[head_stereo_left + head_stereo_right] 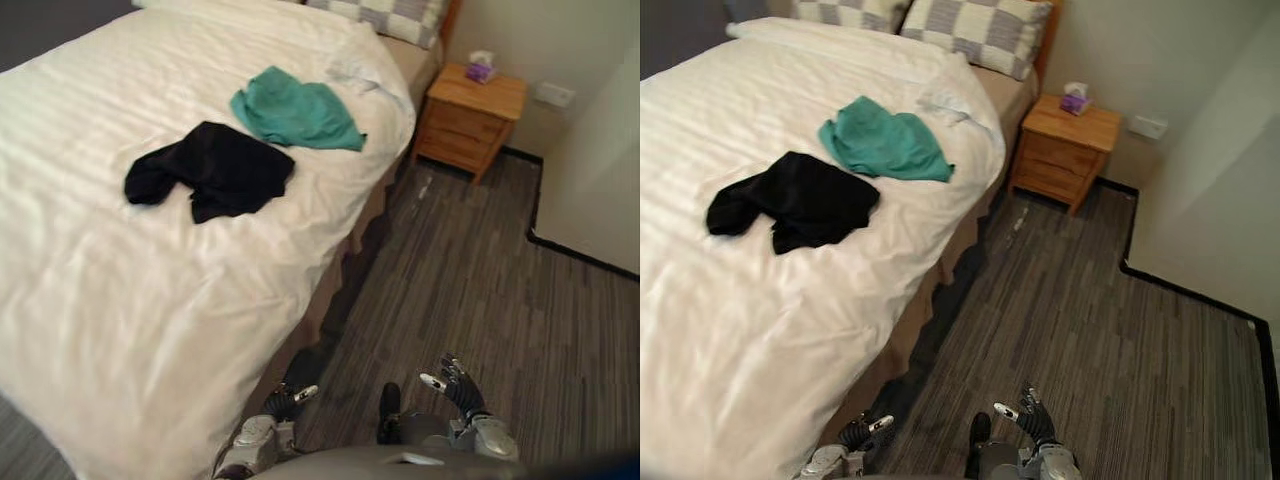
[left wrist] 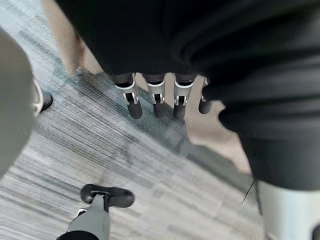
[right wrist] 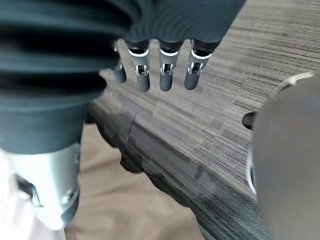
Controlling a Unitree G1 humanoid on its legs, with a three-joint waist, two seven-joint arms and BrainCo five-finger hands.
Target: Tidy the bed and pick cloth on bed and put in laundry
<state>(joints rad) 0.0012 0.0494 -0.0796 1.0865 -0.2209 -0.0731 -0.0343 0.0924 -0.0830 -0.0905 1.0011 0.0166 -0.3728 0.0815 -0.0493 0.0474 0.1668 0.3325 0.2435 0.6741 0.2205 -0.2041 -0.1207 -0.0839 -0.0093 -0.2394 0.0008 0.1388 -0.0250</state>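
Currently, the black cloth [image 1: 210, 170] lies crumpled on the white duvet of the bed [image 1: 110, 300], around the middle of the bed's width and short of its floor-side edge. The teal cloth [image 1: 297, 110] lies just beside it toward the head end, closer to that same edge; whether the two garments touch cannot be determined. Both rest on the cover, free of either hand. A folded-back duvet corner [image 1: 365, 75] sits just past the teal cloth, and checked pillows [image 1: 975, 30] rest at the head end. The duvet toward the foot end shows shallow wrinkles.

The floor-side edge of the bed runs diagonally, with a tan skirt [image 1: 921, 300] below it. Alongside it, striped grey carpet [image 1: 480, 280] forms an open strip extending to the wall. A wooden nightstand [image 1: 470, 115] stands at the head-end corner of the bed, carrying a tissue box [image 1: 482, 66].

The left hand [image 1: 283, 402] hangs low beside the bed's edge near the foot end, fingers straight, holding nothing. The right hand [image 1: 455, 382] hangs over the carpet, apart from the bed, fingers likewise extended and empty.
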